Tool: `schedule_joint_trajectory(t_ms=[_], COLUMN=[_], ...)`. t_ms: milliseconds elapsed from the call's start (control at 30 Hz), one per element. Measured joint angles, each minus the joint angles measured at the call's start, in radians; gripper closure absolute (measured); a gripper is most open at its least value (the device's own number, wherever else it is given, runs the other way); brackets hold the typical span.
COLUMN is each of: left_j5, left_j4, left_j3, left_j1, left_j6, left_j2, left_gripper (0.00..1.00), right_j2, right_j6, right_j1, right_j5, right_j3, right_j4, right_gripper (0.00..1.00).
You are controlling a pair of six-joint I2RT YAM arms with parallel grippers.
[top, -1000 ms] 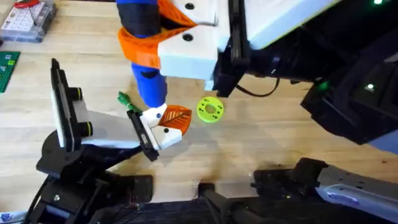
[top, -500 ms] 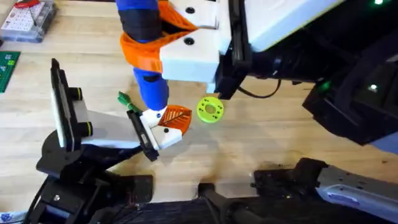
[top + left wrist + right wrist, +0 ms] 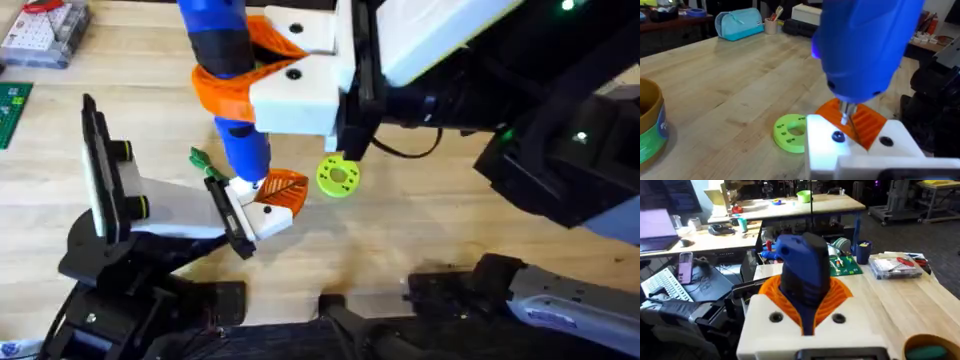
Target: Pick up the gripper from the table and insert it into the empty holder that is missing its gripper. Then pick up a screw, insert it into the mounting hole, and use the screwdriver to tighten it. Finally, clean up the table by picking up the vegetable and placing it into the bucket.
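Overhead, the right tool (image 3: 265, 75), white with orange pads, is clamped around the blue screwdriver (image 3: 228, 70), which stands nearly upright with its tip just above the white block of the gripper (image 3: 268, 203). That small orange ribbed finger sits against the white block, left of centre on the bench (image 3: 420, 215). A green-yellow disc (image 3: 338, 177) lies just right of it. In the left wrist view the screwdriver's metal bit hovers just above the white block near a dark screw (image 3: 838, 136); whether the left tool is wide or narrow I cannot tell.
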Motion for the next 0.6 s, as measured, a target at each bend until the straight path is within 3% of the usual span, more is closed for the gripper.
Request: schedule_joint_trajectory(t_ms=[600], left_j5=[0.000], left_j4=[0.000], left_j3=[0.000], left_j1=[0.000], left_j6=[0.000], left_j2=[0.000], left_gripper=[0.988], right_j2=[0.020], right_j6=[-0.007], right_j1=[0.000], right_j5=[-0.008], right_j3=[0.000], right_j4=[0.001], right_gripper=[0.941])
